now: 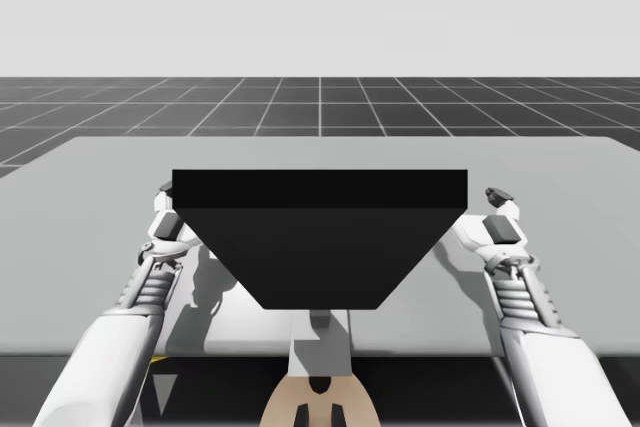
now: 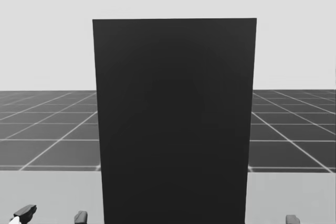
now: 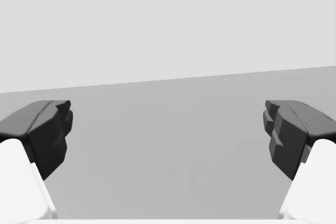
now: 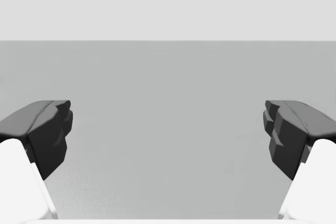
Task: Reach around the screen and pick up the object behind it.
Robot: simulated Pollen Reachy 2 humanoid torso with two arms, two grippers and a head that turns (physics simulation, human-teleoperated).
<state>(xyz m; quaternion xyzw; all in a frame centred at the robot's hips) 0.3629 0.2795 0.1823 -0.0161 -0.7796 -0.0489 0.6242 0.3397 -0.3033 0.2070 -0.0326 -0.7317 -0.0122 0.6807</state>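
A tall black screen (image 1: 320, 237) stands upright in the middle of the grey table (image 1: 110, 162); in the head view the screen (image 2: 173, 124) hides whatever lies behind it. My left gripper (image 1: 166, 209) hovers over the table just off the screen's left edge. My right gripper (image 1: 499, 209) sits just off its right edge. In the left wrist view my left gripper (image 3: 168, 135) is open, with bare table between its dark fingers (image 3: 50, 129). My right gripper (image 4: 168, 135) is open too, with nothing between its fingers (image 4: 289, 129). Dark fingertips (image 2: 23, 212) poke up low in the head view.
Grey tabletop (image 2: 294, 192) stretches on both sides of the screen and beyond it to the far edge (image 1: 320, 137). A dark gridded floor (image 1: 320, 102) lies past the table.
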